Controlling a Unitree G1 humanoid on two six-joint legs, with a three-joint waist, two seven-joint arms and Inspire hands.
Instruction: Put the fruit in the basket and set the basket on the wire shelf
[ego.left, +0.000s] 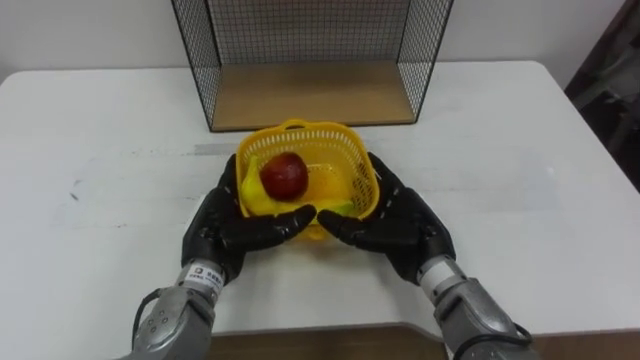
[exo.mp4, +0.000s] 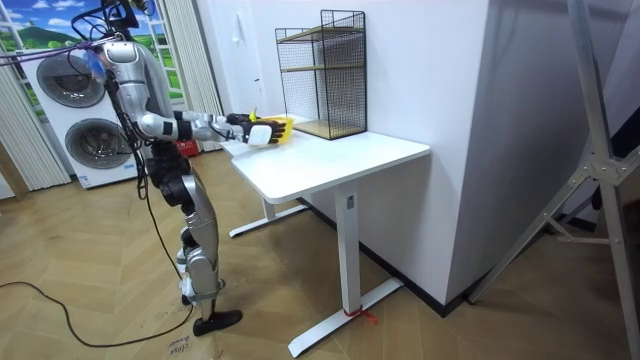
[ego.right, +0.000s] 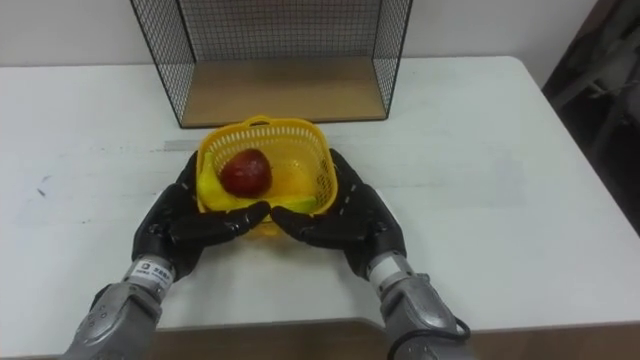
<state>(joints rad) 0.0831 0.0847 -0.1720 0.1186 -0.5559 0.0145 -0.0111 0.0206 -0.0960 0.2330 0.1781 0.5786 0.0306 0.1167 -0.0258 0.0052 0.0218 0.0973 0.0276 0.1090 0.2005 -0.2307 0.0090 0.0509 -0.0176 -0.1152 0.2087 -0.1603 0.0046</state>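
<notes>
A yellow plastic basket (ego.left: 350, 160) (ego.right: 312, 152) is held above the white table (ego.left: 500, 150), just in front of the wire shelf (ego.left: 310, 60) (ego.right: 280, 55). Inside it lie a red apple (ego.left: 284, 175) (ego.right: 246, 172) and a yellow banana (ego.left: 256, 197). My left hand (ego.left: 225, 225) (ego.right: 175, 225) cups the basket's left and near side, fingers curled round it. On the other side my right hand (ego.left: 395, 225) (ego.right: 350, 220) does the same, and the fingertips of both nearly meet at the basket's front. In the room view the robot stands at the table's end with the basket (exo.mp4: 278, 127) held out between both hands.
The wire shelf has a wooden bottom board (ego.left: 310, 95) and an open front facing me. The table's near edge (ego.left: 320, 330) runs just below my wrists. Washing machines (exo.mp4: 70, 120) stand behind the robot in the room view.
</notes>
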